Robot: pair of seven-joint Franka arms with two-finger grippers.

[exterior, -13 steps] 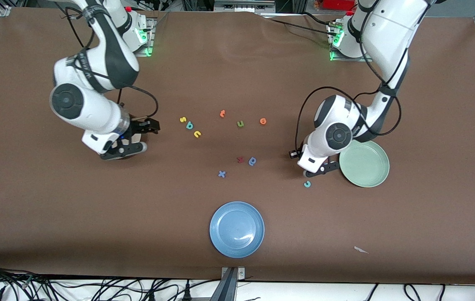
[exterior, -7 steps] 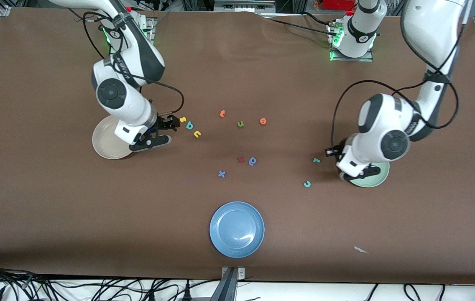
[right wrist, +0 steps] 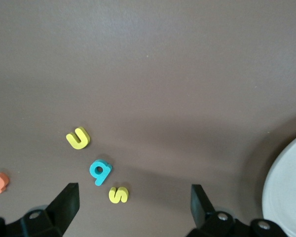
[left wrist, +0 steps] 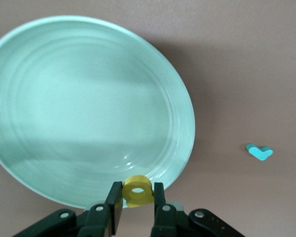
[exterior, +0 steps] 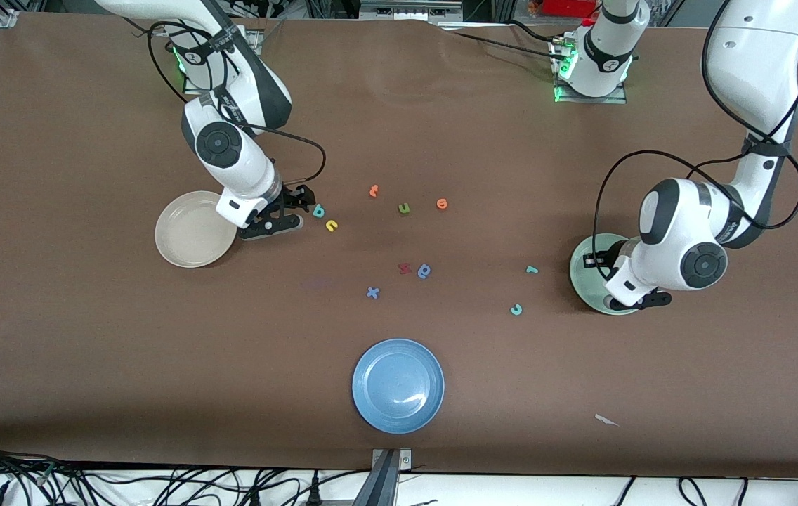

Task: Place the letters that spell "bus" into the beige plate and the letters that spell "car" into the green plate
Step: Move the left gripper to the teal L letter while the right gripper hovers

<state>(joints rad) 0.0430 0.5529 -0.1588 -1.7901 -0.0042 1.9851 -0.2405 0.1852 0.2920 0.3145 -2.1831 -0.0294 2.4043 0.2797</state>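
Yellow "a" [left wrist: 137, 190] between the black jaws of the left gripper [left wrist: 137, 207], pale mint-green plate [left wrist: 49, 74] beneath, teal "r" [left wrist: 259, 151] beside, yellow "s" [right wrist: 118, 194], teal "b" [right wrist: 99, 172], yellow "u" [right wrist: 78, 138] ahead of the right gripper's [right wrist: 133, 202] black jaws, cream-beige plate [right wrist: 286, 192], brown table [right wrist: 163, 74]

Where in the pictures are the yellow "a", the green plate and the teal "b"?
yellow "a" [left wrist: 137, 190]: left wrist view, on its ring.
green plate [left wrist: 64, 113]: left wrist view, on its bare floor.
teal "b" [right wrist: 99, 171]: right wrist view, on its round bowl.
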